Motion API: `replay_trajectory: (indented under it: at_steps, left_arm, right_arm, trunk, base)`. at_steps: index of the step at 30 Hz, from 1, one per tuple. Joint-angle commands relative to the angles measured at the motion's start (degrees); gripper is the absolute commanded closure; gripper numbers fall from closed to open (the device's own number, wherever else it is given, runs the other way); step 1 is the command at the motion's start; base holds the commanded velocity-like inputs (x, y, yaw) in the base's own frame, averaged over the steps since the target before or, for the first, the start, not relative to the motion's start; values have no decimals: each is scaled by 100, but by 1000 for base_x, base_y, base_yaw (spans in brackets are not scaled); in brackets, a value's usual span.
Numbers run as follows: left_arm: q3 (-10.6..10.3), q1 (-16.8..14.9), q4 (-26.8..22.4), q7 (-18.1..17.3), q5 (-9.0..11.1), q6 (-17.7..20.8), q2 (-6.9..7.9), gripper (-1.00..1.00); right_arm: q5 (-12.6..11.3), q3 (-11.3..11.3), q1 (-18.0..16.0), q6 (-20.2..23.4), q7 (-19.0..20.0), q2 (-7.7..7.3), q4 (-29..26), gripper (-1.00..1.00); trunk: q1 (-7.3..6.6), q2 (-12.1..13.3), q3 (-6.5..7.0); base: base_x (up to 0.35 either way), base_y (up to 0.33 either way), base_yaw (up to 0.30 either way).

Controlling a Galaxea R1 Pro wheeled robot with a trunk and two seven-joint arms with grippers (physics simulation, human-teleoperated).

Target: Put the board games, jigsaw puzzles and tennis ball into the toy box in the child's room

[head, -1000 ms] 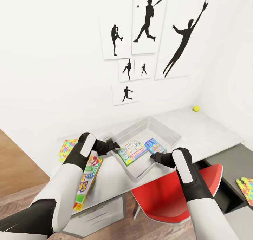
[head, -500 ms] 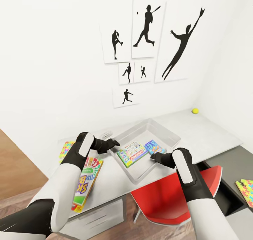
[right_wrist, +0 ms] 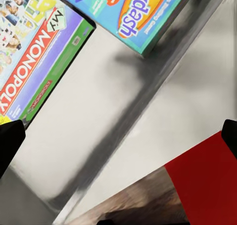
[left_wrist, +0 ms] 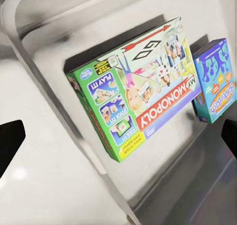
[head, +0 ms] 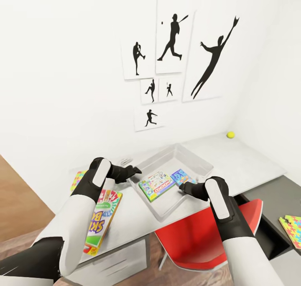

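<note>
The toy box (head: 196,160) sits on the table (head: 251,160) in front of you, and two board games already lie flat inside it — the green-edged Monopoly box (head: 156,185) and, just beside it, the smaller blue game (head: 182,177). A third board game (head: 101,219) lies on the tabletop outside the box, partly under your left forearm and close to the table's front edge. One jigsaw puzzle (head: 77,180) shows at the table's far left, another jigsaw puzzle (head: 292,230) lies on the dark cabinet top at your right, and the tennis ball (head: 230,134) rests near the wall, well apart from the box. Your left gripper (head: 134,170) hovers at the box's far-left corner and your right gripper (head: 184,187) at its front wall; both wrist views show the fingertips spread wide with nothing between them, so both are open and empty. The likely trouble is the third board game: it is thin and flat, so a pinch from above may only slide it, and a push towards you could tip it off the edge. Your left arm also crosses over it, so sweeping that elbow may drag it. With both grippers this close to the thin walls, a careless move could shove the box.
</note>
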Motion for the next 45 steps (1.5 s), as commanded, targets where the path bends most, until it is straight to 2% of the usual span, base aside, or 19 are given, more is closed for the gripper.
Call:
replay_trajectory:
  at_steps: [1, 11, 20, 26, 33, 37, 40, 42, 45]
  left_arm:
    - [23, -5, -5, 58, 61, 27, 4, -100]
    - [29, -5, -5, 40, 61, 27, 92, -100]
    - [28, -5, -5, -46, 61, 27, 105, -100]
    - [36, -5, -5, -61, 61, 27, 137, -100]
    - [42, -5, -5, -84, 116, 27, 379, -100]
    - [36, -1, -5, -297, 349, 27, 572, -100]
    - [-2, 8, -5, -668, 587, 27, 864, -100]
    - [-12, 13, -5, -834, 635, 27, 994, -100]
    - [-22, 28, -5, -1217, 691, 27, 1272, -100]
  right_arm:
    - [-59, -9, -5, 15, -58, 4, -5, -100]
    - [-59, -9, 8, 15, -61, 7, -56, -100]
    - [-53, -18, 32, 15, -80, 8, -309, -100]
    - [-62, -178, 48, 15, -80, 9, -464, -100]
    - [-74, -335, 64, 15, 27, 4, -718, -100]
    - [-74, -352, 63, 15, 339, 3, -941, -100]
    - [-70, -361, 50, 15, 825, -5, -1109, -100]
    - [-69, -366, 42, 15, 1026, -43, -1170, -100]
    - [-71, -386, 32, 15, 1430, -205, -1315, -100]
  trunk:
    - [3, -9, -1]
    - [3, -9, 90]
    - [3, -9, 172]
    - [3, -9, 226]
    - [3, -9, 290]
    - [3, -9, 326]
    - [3, -9, 353]
    - [3, -9, 372]
    - [3, -9, 399]
  base:
    - [0, 0, -64]
    - [0, 0, -73]
    - [0, 0, -77]
    - [0, 0, -77]
    - [-23, 28, -77]
    - [-103, 152, -78]
    - [-78, 172, -78]
    - [-38, 103, -78]
    - [-19, 53, -78]
